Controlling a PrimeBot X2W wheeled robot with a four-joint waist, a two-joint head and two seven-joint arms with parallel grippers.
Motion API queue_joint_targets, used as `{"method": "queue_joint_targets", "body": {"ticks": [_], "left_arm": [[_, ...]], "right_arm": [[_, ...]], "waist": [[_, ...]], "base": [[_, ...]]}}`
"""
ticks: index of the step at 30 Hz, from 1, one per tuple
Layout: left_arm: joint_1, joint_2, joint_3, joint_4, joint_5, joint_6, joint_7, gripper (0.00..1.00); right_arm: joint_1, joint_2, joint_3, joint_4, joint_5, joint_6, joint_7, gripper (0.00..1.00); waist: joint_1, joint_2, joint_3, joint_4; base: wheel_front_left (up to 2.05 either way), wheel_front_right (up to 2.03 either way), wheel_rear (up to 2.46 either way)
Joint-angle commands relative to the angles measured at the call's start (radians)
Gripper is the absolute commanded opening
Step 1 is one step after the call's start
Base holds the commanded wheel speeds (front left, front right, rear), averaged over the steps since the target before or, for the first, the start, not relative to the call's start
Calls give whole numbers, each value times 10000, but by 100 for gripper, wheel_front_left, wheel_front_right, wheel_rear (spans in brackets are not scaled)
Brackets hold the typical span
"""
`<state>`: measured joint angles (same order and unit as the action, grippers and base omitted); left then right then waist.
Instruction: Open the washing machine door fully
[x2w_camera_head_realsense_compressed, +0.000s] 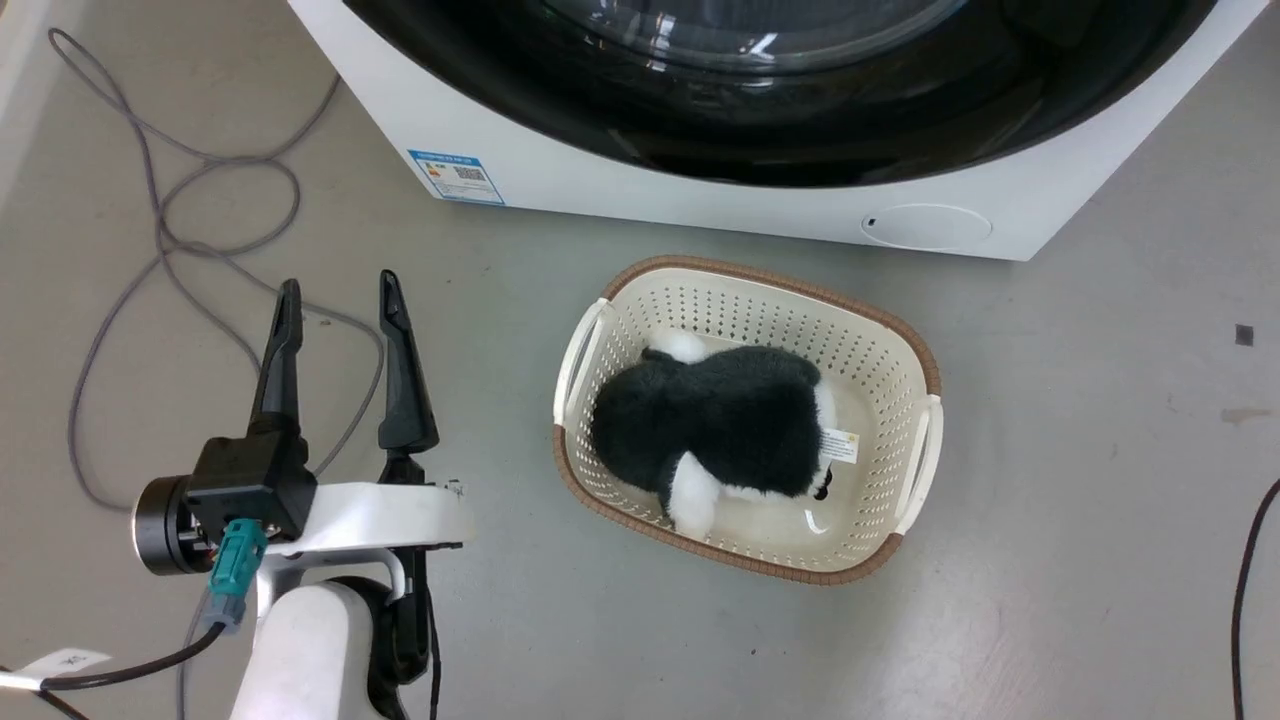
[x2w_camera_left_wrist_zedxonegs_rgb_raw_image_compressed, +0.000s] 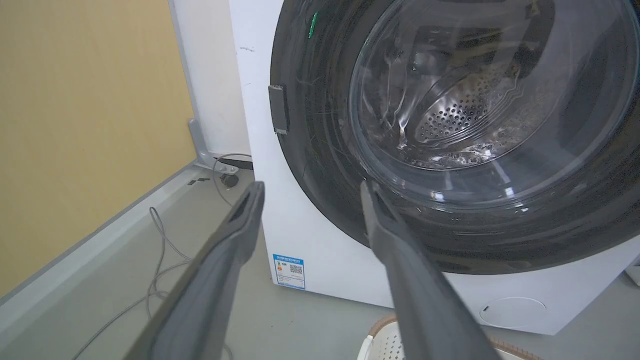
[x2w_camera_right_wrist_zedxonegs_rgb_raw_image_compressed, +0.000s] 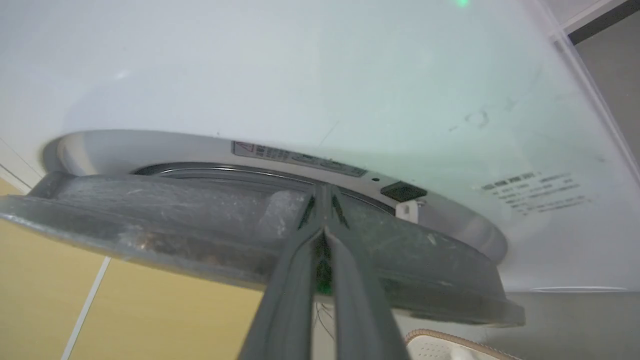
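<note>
fingers of the right gripper (x2w_camera_right_wrist_zedxonegs_rgb_raw_image_compressed: 322, 194) pressed together, tips at the rim of the washing machine door (x2w_camera_right_wrist_zedxonegs_rgb_raw_image_compressed: 200, 235), slightly ajar from the washing machine (x2w_camera_right_wrist_zedxonegs_rgb_raw_image_compressed: 300, 75); left gripper (x2w_camera_head_realsense_compressed: 340, 283) spread open over the floor (x2w_camera_head_realsense_compressed: 1050, 500).

I'm looking at a laundry test corner: a washing machine (x2w_camera_head_realsense_compressed: 600, 190) on bare grey floor (x2w_camera_head_realsense_compressed: 1100, 450), loose cables (x2w_camera_head_realsense_compressed: 160, 238), a yellow wall (x2w_camera_left_wrist_zedxonegs_rgb_raw_image_compressed: 75, 125) and a laundry basket (x2w_camera_head_realsense_compressed: 760, 310).

Soft, even room light, shadows faint. Just beyond the left gripper (x2w_camera_left_wrist_zedxonegs_rgb_raw_image_compressed: 312, 186), white glare streaks the glass of the washing machine door (x2w_camera_left_wrist_zedxonegs_rgb_raw_image_compressed: 450, 150); the right gripper (x2w_camera_right_wrist_zedxonegs_rgb_raw_image_compressed: 322, 192) looks blurred up close.
</note>
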<state>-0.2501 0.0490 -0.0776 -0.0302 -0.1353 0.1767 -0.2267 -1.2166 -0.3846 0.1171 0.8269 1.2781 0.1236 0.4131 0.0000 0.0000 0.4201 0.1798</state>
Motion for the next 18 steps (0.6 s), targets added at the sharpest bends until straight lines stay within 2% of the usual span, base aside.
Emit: {"method": "queue_joint_targets", "body": {"ticks": [1,10,18], "left_arm": [[-164,12,26,26,-69,81,-96,100],[-75,12,105,230,-114,90,-284,100],[301,12,216,408,-50,52,-350,100]], "right_arm": [[-149,401,330,0,345,71,402,0],[344,321,819,-281,1621,71,1597,0],[1515,425,765,-887,2408,71,1722,0]], "waist": [[0,0,-18,-6],[0,0,-300,-73],[0,0,-981,-194]], "base": [[0,0,0],[0,0,0],[0,0,0]]}}
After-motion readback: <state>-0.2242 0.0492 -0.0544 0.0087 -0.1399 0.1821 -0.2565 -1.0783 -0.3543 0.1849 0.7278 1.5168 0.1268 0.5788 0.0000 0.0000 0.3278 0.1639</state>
